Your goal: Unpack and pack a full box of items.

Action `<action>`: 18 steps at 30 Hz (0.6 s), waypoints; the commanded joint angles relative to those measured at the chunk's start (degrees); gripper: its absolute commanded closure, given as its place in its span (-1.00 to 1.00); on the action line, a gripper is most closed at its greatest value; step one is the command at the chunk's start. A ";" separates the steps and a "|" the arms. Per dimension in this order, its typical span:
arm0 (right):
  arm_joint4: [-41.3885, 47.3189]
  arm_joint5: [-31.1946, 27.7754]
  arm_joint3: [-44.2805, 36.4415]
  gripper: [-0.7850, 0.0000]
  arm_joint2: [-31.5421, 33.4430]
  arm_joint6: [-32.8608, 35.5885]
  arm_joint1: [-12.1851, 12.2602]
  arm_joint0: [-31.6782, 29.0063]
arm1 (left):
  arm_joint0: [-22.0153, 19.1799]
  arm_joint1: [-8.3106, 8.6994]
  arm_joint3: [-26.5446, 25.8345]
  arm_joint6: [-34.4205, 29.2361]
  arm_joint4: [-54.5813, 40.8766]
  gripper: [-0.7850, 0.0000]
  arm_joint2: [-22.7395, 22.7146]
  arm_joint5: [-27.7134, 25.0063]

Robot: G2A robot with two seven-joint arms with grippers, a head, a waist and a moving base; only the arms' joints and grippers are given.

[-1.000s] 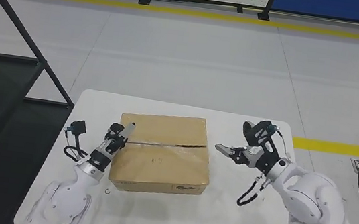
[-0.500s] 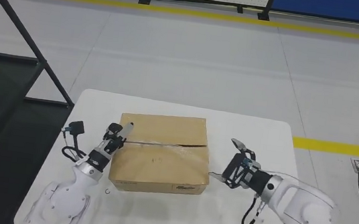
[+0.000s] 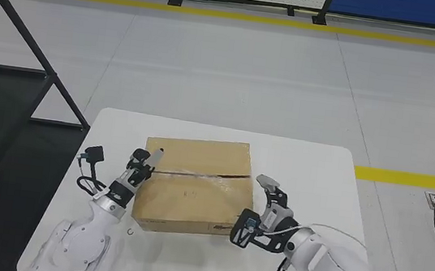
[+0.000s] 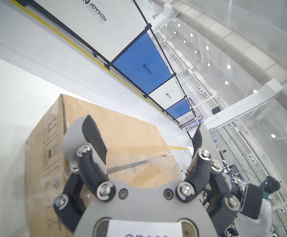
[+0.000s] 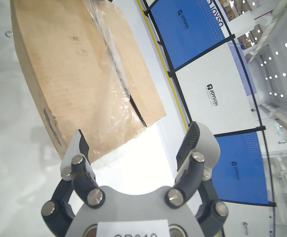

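right gripper [image 5: 136, 132] stands wide open and holds nothing, at the near right corner of the cardboard box [image 3: 195, 186]. one finger is close against the box's side, though whether it touches cannot be told, and the other is out over the bare surface [image 3: 304, 162]. left gripper [image 4: 144, 125] is likewise spread and empty, at the left end of the box's top where the taped seam [image 3: 196, 175] begins. the box sits closed about mid-surface, flaps down under clear tape. the likely trouble is that, with the tape unbroken, a pull on a flap would lift or drag the whole box rather than open it. a sideways nudge from the right would slide it toward the left gripper. the crinkled tape could also snag a finger. at the right end the far flap [image 5: 148, 98] gapes slightly, probably the easiest way in. a small hook-shaped piece [image 3: 131, 234] lies just off the box's near left corner, where a shifting box could sweep it away. a black frame [image 3: 15, 53] stands beside the surface, well apart.
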 commanded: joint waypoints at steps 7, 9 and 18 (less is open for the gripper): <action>-6.26 5.79 0.48 -1.00 -5.85 8.27 -1.19 1.81 | -0.04 -0.02 0.08 -0.16 -0.01 -1.00 0.10 -0.16; -6.55 6.89 0.52 -1.00 -6.62 9.03 -1.46 2.11 | -0.06 -0.03 0.08 -0.19 -0.03 -1.00 0.10 -0.13; -7.51 13.87 0.87 -1.00 -6.96 14.70 -2.60 3.01 | 0.47 0.01 -0.42 -0.28 -0.06 -1.00 -0.19 -0.58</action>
